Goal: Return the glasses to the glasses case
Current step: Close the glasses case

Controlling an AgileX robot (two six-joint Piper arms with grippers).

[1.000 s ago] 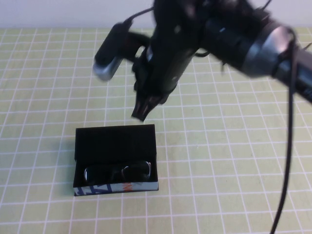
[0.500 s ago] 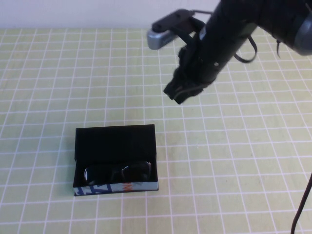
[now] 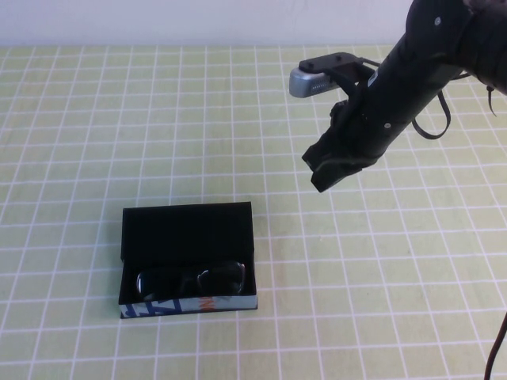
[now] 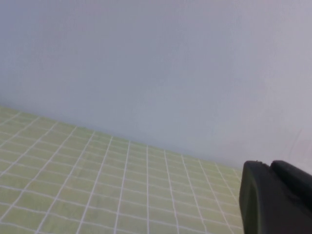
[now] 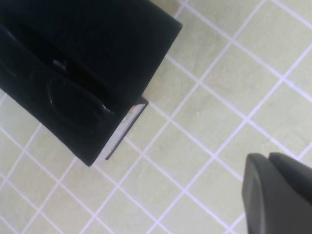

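The black glasses case (image 3: 187, 228) lies open on the table at the front left, its printed front edge facing me. The black glasses (image 3: 190, 279) lie folded inside it, lenses toward the front edge. My right gripper (image 3: 323, 179) hangs shut and empty above the table, well to the right of and behind the case. In the right wrist view the case (image 5: 112, 34) and the glasses (image 5: 73, 97) show apart from the shut gripper (image 5: 267, 163). My left gripper (image 4: 267, 168) shows only in the left wrist view, shut, facing the wall.
A green mat with a white grid (image 3: 95, 119) covers the table. A pale wall (image 4: 156, 63) stands at the back edge. The right arm's cable (image 3: 497, 340) hangs down at the far right.
My right gripper has moved down and away from above the case toward the right. The case and glasses have not moved.
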